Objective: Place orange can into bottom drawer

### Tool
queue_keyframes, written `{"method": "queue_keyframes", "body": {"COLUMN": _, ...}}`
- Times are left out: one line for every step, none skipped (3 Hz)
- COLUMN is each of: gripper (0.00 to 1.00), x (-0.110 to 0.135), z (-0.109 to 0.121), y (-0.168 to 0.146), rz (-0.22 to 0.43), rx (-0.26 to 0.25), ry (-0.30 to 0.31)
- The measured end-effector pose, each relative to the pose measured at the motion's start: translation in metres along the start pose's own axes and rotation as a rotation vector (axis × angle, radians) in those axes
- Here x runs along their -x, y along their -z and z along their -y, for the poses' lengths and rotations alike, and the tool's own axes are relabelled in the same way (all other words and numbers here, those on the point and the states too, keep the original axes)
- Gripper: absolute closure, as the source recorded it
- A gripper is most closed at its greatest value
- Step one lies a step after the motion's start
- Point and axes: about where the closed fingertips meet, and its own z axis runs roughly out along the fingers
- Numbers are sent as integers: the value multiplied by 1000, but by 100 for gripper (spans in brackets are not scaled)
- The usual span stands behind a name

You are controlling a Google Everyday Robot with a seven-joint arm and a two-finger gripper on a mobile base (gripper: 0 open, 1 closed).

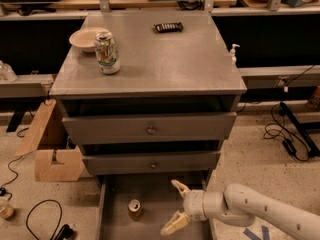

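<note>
The orange can [134, 208] stands upright on the grey floor of the pulled-out bottom drawer [116, 226], left of its middle. My gripper [174, 207] hangs over the drawer to the right of the can, apart from it, with its two tan fingers spread open and nothing between them. The white arm [250, 211] comes in from the lower right.
The two upper drawers with round knobs [150, 130] are shut. On the cabinet top stand a white-green can [107, 52], a white bowl [86, 38] and a dark remote [168, 27]. A cardboard box [50, 151] and cables [42, 219] lie on the floor at the left.
</note>
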Motion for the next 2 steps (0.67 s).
{"method": "queue_keyframes", "body": {"gripper": 0, "x": 10, "z": 2, "y": 13, "rz": -43, "rx": -10, "ry": -9}}
{"method": "queue_keyframes", "body": {"gripper": 0, "x": 46, "z": -5, "y": 43, "rz": -145, "rx": -5, "ry": 15}}
